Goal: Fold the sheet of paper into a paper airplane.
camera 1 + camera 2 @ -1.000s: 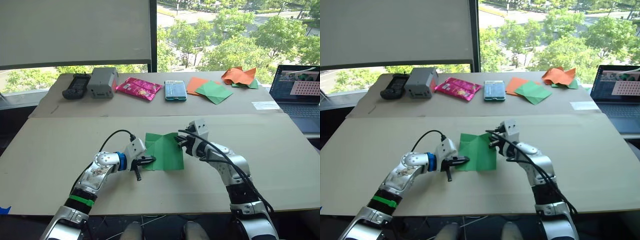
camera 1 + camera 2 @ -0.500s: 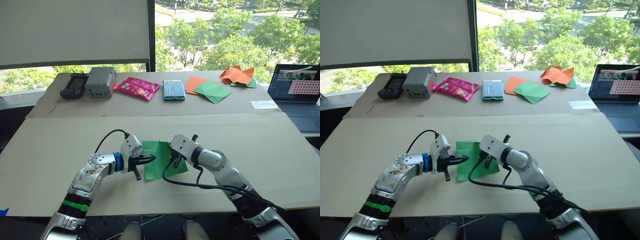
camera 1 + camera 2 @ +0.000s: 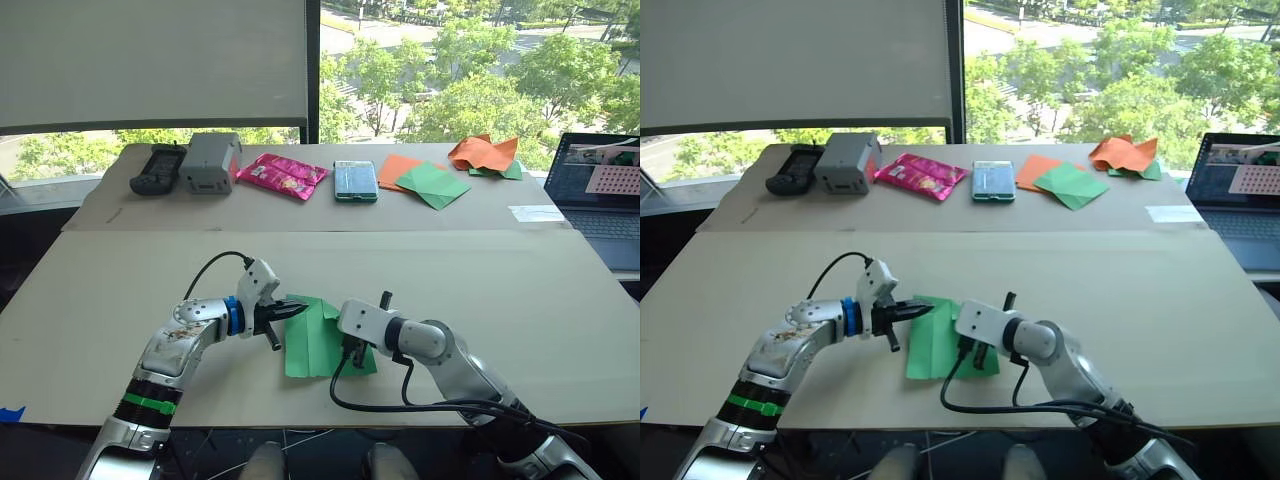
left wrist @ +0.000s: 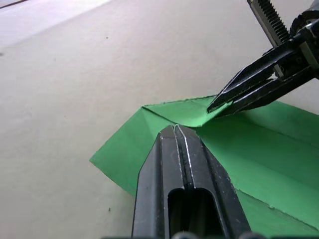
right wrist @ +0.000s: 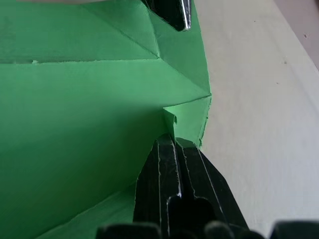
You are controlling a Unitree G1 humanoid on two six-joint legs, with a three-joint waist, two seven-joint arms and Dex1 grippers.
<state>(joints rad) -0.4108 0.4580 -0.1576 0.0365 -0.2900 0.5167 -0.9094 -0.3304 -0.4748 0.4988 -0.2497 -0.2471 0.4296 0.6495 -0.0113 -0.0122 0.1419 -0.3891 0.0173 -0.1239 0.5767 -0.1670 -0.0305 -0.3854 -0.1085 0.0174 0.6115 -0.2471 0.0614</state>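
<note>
Now two closed tools, left tool (image 3: 298, 311) hovering over and right tool (image 4: 215, 106) pinching one sheet of paper (image 3: 318, 345).

Our left gripper (image 3: 297, 311) fingers pressed together and pointing toward our right arm, our right gripper (image 4: 219, 106) likewise closed, both forearms angled inward, tips nearly meeting

Remote (image 3: 155, 168), grey box (image 3: 208, 162), pink packet (image 3: 280, 175), laptop (image 3: 600, 180) at far edge.

The laptop (image 3: 605, 195) at the far right is cut off by the edge; the right claw (image 3: 350, 352) hides part of the sheet of paper (image 3: 315, 340).
</note>
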